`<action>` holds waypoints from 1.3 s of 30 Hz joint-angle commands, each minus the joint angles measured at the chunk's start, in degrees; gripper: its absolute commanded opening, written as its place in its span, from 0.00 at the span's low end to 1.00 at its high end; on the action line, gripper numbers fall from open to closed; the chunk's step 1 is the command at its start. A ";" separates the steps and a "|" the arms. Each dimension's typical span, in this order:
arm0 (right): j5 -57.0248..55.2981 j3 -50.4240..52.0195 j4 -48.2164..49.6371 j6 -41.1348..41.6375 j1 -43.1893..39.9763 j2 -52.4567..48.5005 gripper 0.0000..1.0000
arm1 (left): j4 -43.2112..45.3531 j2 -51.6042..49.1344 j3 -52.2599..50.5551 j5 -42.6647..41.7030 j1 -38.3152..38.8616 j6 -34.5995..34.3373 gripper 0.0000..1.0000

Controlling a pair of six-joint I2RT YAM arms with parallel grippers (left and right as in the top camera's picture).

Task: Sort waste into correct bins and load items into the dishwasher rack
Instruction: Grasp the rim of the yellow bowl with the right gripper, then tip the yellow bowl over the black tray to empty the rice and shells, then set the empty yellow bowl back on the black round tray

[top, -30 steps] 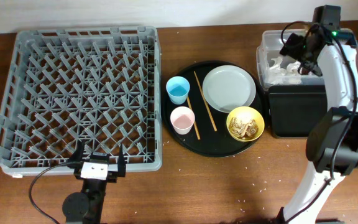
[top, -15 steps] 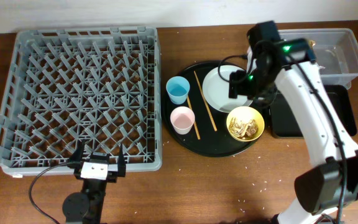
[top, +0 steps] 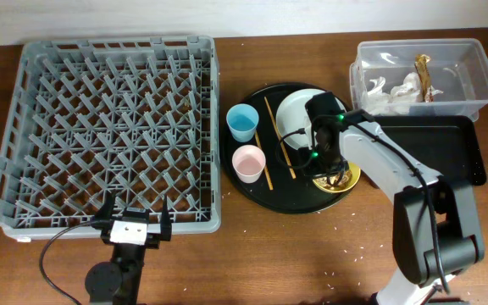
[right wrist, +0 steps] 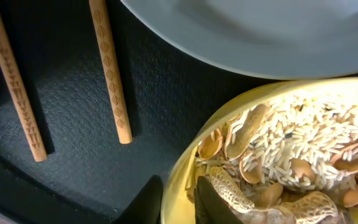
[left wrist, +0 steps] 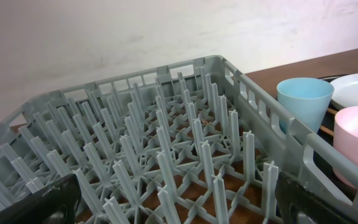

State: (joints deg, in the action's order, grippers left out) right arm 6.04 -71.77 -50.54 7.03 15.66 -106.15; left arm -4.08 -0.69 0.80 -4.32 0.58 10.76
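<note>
My right gripper [right wrist: 178, 202] is shut on the left rim of the yellow bowl [right wrist: 185, 168], one finger outside and one inside. The bowl [top: 352, 176] holds peanut shells and rice [right wrist: 291, 155] and sits on the round black tray [top: 252, 191]. Beside it lie the grey plate [top: 293, 114], two chopsticks [right wrist: 110, 74], a blue cup [top: 242, 122] and a pink cup [top: 248, 163]. The dishwasher rack [top: 117, 127] fills the left side. My left gripper [top: 135, 222] stands open at the rack's front edge with nothing between its fingers [left wrist: 48, 202].
The clear tub [top: 481, 76] at the back right holds white napkins [top: 392, 91] and a brown stick-like piece [top: 426, 72]. In front of it lies the shallow black rectangular tray [top: 439, 148]. A few rice grains are scattered on the table near the front.
My right arm swung from the clear tub across to the round tray, came down at the yellow bowl, and its jaws closed from wide open onto the bowl's rim. The left arm stayed still.
</note>
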 commanded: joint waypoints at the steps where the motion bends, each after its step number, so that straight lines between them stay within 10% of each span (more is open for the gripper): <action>1: -0.48 0.48 0.90 -0.83 0.50 -1.38 0.20 | -0.11 0.24 -0.26 -0.44 0.22 0.68 1.00; 8: -0.48 -0.20 0.50 -0.81 0.44 -2.03 0.04 | -0.09 0.24 -0.26 -0.44 0.22 0.70 1.00; 13: 0.94 -19.89 -18.03 -0.85 -0.48 5.81 0.04 | -0.09 0.24 -0.26 -0.42 0.22 0.68 1.00; 20: 29.68 -22.01 -20.57 -17.84 -29.40 9.62 0.04 | -0.11 0.24 -0.26 -0.44 0.22 0.68 1.00; 25: 50.53 -3.43 -2.34 -21.16 -48.00 8.87 0.04 | -0.11 0.24 -0.26 -0.44 0.22 0.68 1.00; 33: 79.54 5.01 17.86 -20.90 -53.68 -3.76 0.04 | -0.11 0.24 -0.26 -0.44 0.22 0.70 1.00; 39: 82.88 4.96 18.47 3.23 -58.14 -3.78 0.04 | -0.11 0.24 -0.26 -0.44 0.22 0.70 1.00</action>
State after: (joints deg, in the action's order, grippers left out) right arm 85.91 -67.05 -32.23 0.47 -40.40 -109.91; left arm -4.05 -0.64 0.80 -4.32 0.58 10.76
